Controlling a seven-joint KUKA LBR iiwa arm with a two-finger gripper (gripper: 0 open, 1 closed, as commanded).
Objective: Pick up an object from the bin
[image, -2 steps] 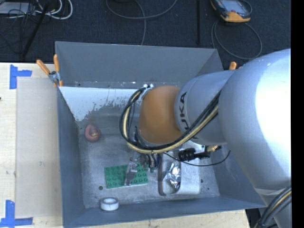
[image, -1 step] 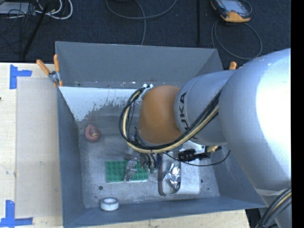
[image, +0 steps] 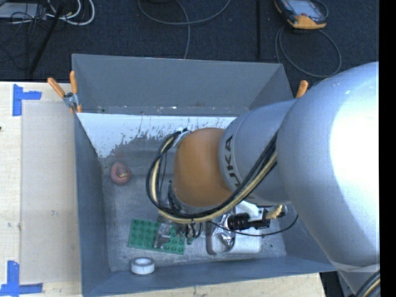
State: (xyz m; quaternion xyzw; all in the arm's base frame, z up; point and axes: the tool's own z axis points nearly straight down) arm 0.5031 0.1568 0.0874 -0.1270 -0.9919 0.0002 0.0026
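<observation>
Flat green plastic plate, rectangular, studded in a grid, lying on the bin floor under the gripper and reaching out to its left. Gripper opening: cannot tell, masked by the smooth orange wrist cover and looped black-and-yellow cables. Just right of the gripper, a white and shiny metal object. Below-left, a small white tape roll; above-left, a dull pink rounded lump. "UKA" readable on the grey arm. All within a scuffed grey metal bin.

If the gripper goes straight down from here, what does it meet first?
Most likely the green studded plate at the bin's near left: the gripper hangs over its right end. How far above the plate it is cannot be judged from this angle.
</observation>
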